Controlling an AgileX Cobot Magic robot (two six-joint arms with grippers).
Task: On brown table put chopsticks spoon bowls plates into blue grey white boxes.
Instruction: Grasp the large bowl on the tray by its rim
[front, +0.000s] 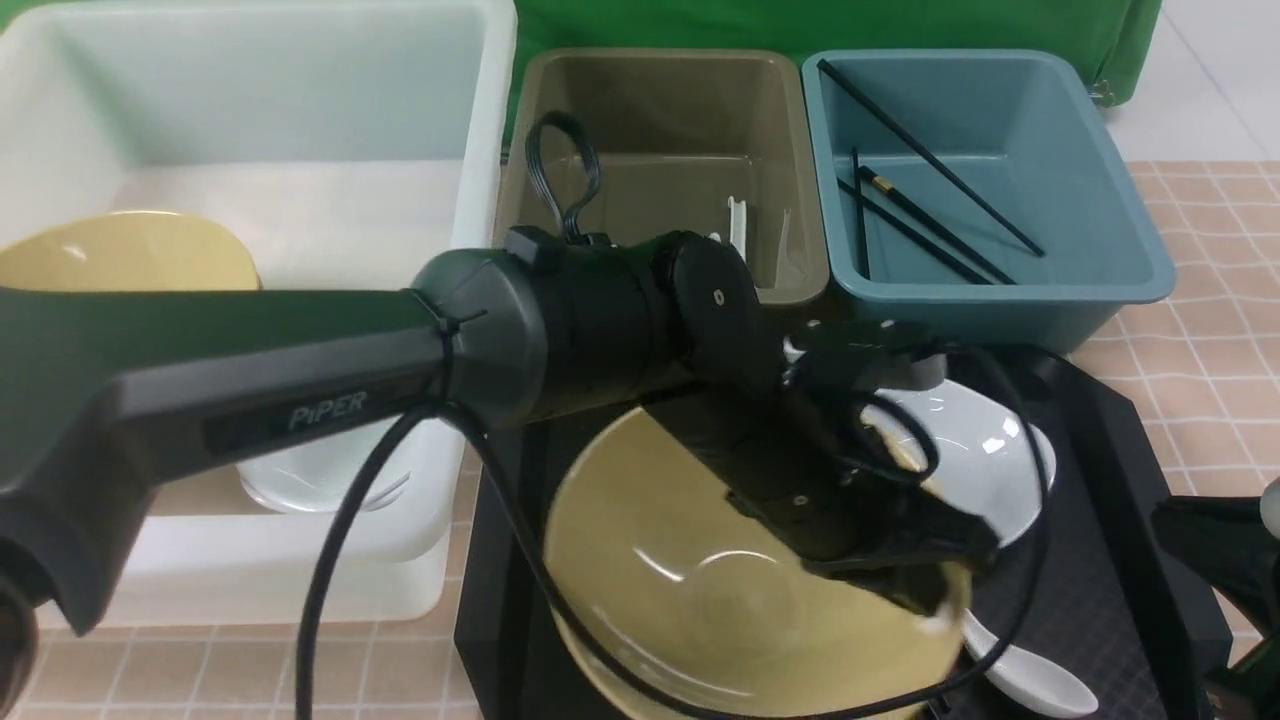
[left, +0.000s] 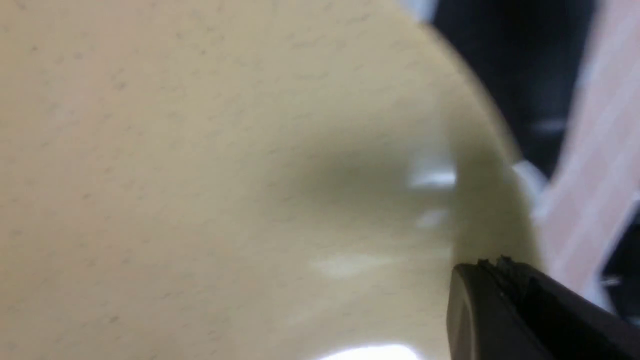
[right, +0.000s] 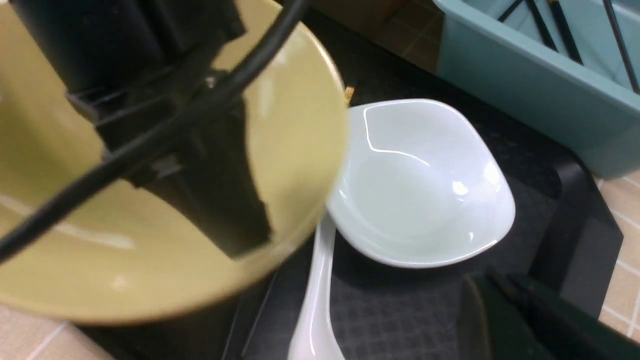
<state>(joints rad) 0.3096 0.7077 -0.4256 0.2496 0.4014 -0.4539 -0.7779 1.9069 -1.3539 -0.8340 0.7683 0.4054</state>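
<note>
A tan bowl (front: 690, 590) hangs tilted over the black tray (front: 1110, 560). My left gripper (front: 940, 595) is shut on its right rim, and the bowl (left: 200, 175) fills the left wrist view beside the closed jaws (left: 492, 262). A white plate (right: 425, 185) lies on the tray next to the bowl (right: 300, 125). The spoon (right: 315, 310) lies below the plate, its handle partly under the bowl. My right gripper (right: 492, 282) hovers shut and empty near the tray's right side. Chopsticks (front: 930, 220) lie in the blue box (front: 1100, 200). Another bowl (front: 120, 250) sits in the white box (front: 480, 120).
The olive-grey box (front: 660, 100) stands between the white and blue boxes, with white pieces (front: 740, 230) inside. The left arm and its cable cross in front of the boxes and over the tray. The brown table (front: 1200, 330) shows at the right. A green cloth hangs behind.
</note>
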